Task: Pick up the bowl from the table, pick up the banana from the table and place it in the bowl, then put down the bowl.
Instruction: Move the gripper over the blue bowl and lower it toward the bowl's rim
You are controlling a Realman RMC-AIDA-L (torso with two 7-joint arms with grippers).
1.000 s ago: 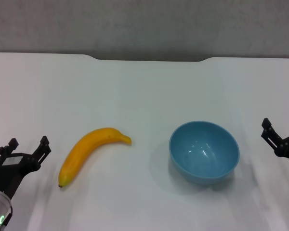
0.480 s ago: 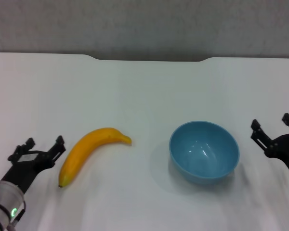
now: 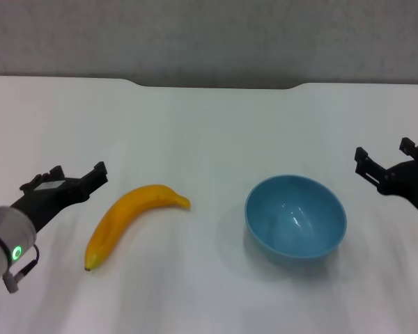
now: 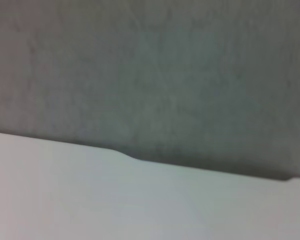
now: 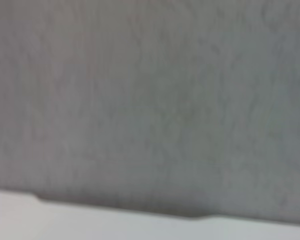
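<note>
Now my right gripper (image 3: 388, 161), fingers spread and empty, is hanging just right of the bowl (image 3: 295, 220), while my left gripper (image 3: 68, 179), also spread, is flanking the banana (image 3: 125, 216) on the worktop (image 3: 209, 125).

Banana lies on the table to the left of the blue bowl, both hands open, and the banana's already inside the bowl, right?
Not quite. The head view shows the banana lying on the table, apart from the empty bowl. The rest holds: left hand and right hand are open.
</note>
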